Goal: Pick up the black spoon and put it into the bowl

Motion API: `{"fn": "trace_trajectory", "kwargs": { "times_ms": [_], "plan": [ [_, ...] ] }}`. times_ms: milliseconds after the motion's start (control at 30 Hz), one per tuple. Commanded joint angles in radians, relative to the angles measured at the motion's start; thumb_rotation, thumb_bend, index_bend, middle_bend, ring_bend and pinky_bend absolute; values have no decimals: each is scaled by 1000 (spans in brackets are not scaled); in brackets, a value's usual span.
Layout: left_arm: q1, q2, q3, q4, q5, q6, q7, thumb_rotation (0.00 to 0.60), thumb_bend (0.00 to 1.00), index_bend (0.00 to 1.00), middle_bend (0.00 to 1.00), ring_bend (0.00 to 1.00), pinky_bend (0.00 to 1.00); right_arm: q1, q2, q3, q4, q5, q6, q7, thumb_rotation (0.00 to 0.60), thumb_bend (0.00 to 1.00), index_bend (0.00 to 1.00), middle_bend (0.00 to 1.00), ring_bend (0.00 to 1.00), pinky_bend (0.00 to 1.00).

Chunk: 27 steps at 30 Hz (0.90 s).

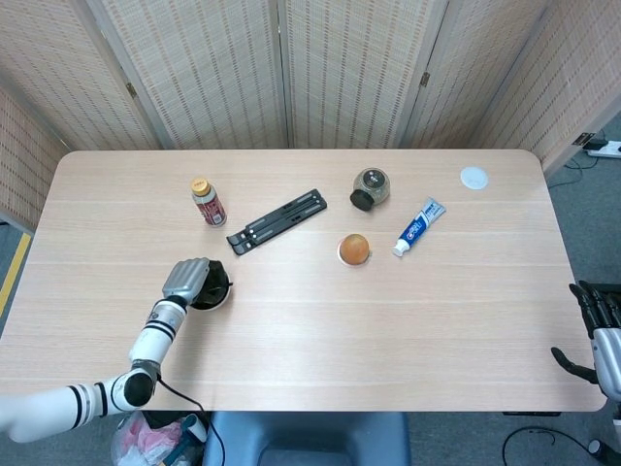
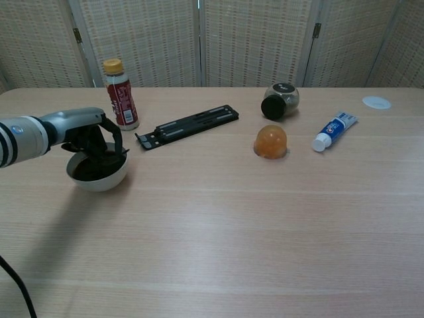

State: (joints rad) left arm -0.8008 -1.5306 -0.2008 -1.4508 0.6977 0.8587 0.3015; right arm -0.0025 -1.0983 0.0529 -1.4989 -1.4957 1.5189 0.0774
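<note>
The left hand [image 2: 89, 136] hangs over the bowl [image 2: 98, 175], its dark fingers [image 2: 114, 147] curled down into the bowl's mouth. The black spoon [image 2: 99, 163] shows as a dark shape inside the bowl under those fingers; whether the fingers grip it or have let it go I cannot tell, since hand and spoon merge in both views. From the head view the hand [image 1: 189, 280] covers most of the bowl [image 1: 215, 300], with only a sliver of white rim showing on the side away from the arm.

Just beyond the hand, toward the far edge of the counter [image 2: 232, 232], stands an upright bottle [image 2: 120, 94] with a red label and yellow cap. Beside the bottle, further toward the robot's right, lies a long black folding stand [image 2: 187, 126], flat and set at an angle, its near end close to the bowl but apart from it. Further right sits an orange dome [image 2: 271, 142], and beyond that a dark jar [image 2: 279, 101] tipped on its side. A toothpaste tube [image 2: 334, 130] lies to the right of the dome, and a small white lid [image 2: 376, 102] rests near the far right corner.

The right hand [image 1: 594, 325] hangs off the counter's right edge, well apart from everything, fingers spread and holding nothing.
</note>
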Motion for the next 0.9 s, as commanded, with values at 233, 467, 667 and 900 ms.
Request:
{"fn": "trace_trajectory", "kwargs": {
  "times_ms": [233,467,667,900],
  "plan": [
    [-12,-20,-5,-21,32,11,-4,600,532,689,1000,982,1000,-6,1,-2,2,3,5,4,600,127,0,68,128,119],
    [-52,-68,-32,63,-13,-3,15,600,532,689,1000,982,1000,-11,3,-2,1,3,12,7,600,127,0,68,128,119],
    [-55,-67,-35,94,-44,-5,22,600,532,689,1000,981,1000,-12,6,-2,-3,3,11,5,600,127,0,68,128,119],
    [-23,-26,-12,67,-49,-2,11,600,532,691,1000,982,1000,-3,7,-1,-5,-4,3,1,600,127,0,68,128,119]
  ]
}}
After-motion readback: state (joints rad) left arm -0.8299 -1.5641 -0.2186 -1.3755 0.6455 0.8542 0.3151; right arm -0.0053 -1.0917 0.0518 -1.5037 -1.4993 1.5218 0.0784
